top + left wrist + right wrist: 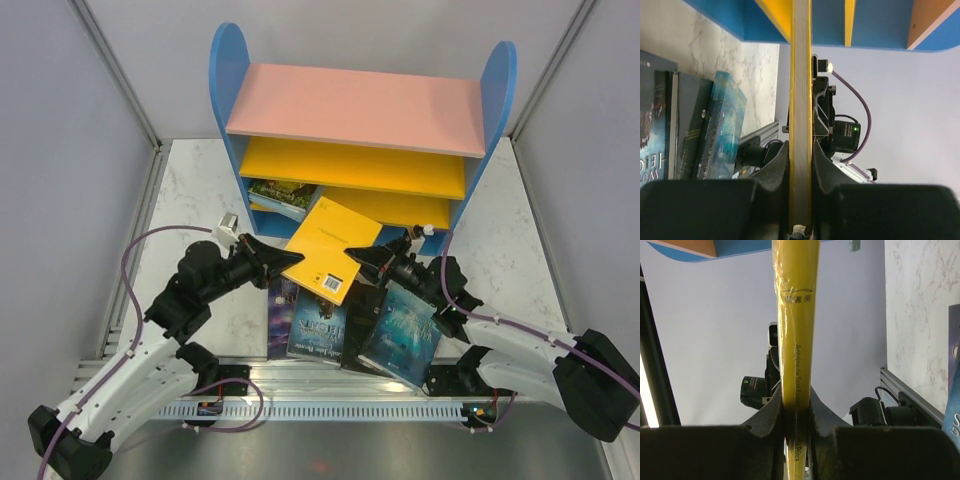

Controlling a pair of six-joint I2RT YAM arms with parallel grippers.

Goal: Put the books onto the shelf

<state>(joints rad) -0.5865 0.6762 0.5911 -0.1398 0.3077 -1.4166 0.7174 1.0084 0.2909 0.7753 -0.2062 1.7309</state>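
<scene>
Top external view: the shelf [355, 110] stands on the marble table [190, 180], and you have both arms reaching toward its open front. Flat on the table just before the shelf's base lie the loose books: a dark fantasy cover [318, 325], a teal ocean cover [400, 335] and a purple one [281, 315] partly tucked under its neighbour. One book [280, 195] already lies on the shelf's lower left level.

The yellow book [330, 245] hangs in the air just in front of the shelf's lower opening, tilted, with one corner pointing into it. The left gripper [293, 258] is clamped on the edge nearer the shelf's left panel. The right gripper [351, 256] pinches the opposite edge. Both wrist views bear this out: left fingers [776, 167] press against the page block, and right fingers [771, 412] squeeze the spine.

With two arms on one thin paperback, uneven travel would probably bow it or twist it out of a pinch. The leading corner could also catch the yellow-orange inner board [350, 165] if you carry the book in at this tilt.

The shelved book narrows the left of the lower level, so the freer room appears to be toward the shelf's right side panel [497, 85]. The loose books crowd the shelf's base, so a low approach risks dragging them.
</scene>
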